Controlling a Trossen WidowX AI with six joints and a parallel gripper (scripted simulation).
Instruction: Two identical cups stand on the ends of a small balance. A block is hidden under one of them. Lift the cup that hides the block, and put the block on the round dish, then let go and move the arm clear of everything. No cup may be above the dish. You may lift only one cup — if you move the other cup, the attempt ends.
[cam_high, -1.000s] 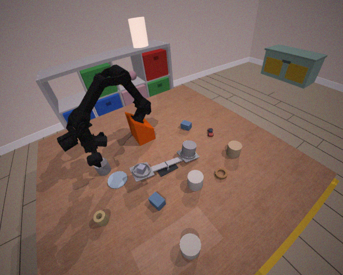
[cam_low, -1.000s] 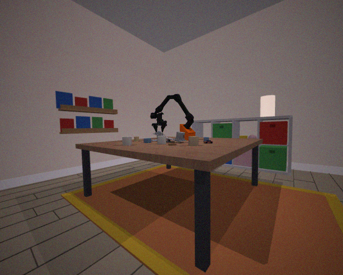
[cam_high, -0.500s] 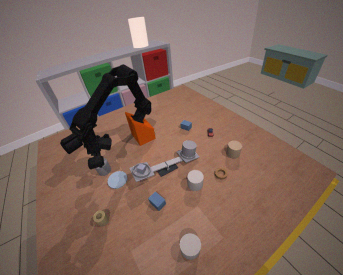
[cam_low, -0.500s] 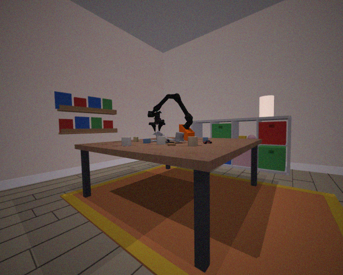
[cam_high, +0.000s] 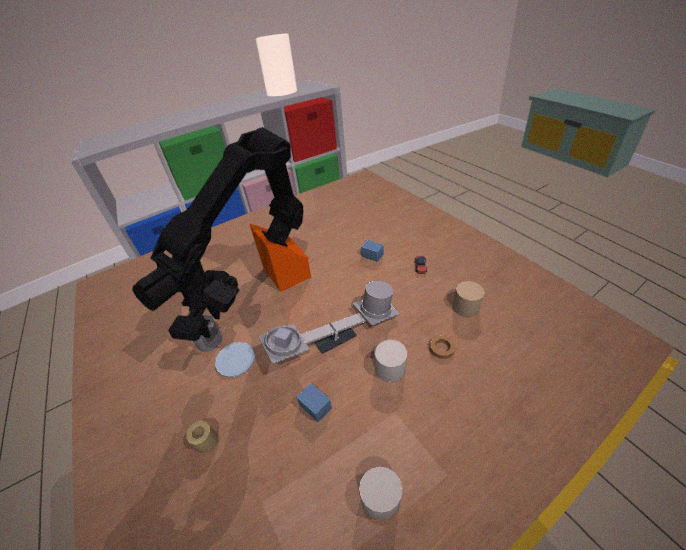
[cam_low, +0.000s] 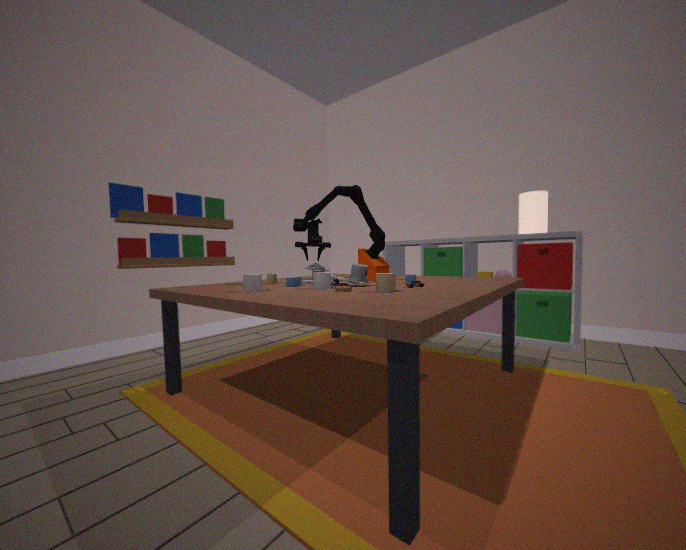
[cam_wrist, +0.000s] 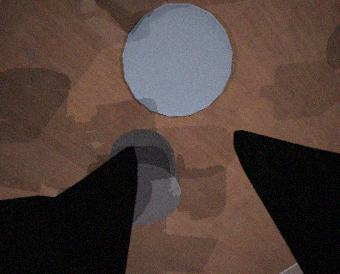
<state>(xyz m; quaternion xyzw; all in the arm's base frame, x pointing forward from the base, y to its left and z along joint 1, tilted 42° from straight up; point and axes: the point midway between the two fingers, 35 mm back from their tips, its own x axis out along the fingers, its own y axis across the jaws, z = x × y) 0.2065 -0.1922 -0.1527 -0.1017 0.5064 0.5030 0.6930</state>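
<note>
My gripper (cam_low: 312, 259) (cam_wrist: 184, 146) is open and empty, pointing down above the table. The lifted grey cup (cam_high: 211, 339) (cam_wrist: 162, 202) stands on the table beside the pale blue round dish (cam_high: 234, 359) (cam_wrist: 177, 60); it is below the gripper, partly hidden by the left finger in the wrist view. The dish is bare. The small grey block (cam_high: 282, 337) lies uncovered in the ringed pan at the left end of the balance (cam_high: 350, 322). The other grey cup (cam_high: 377, 300) (cam_low: 359, 272) stands upright on the right end.
A blue block (cam_high: 314, 402) and a hollow yellowish cylinder (cam_high: 200, 436) lie in front of the dish and balance. A white cylinder (cam_high: 391, 360), a wooden ring (cam_high: 441, 347) and a tan cylinder (cam_high: 468, 299) stand to the right. Another white cylinder (cam_high: 380, 492) is at the front.
</note>
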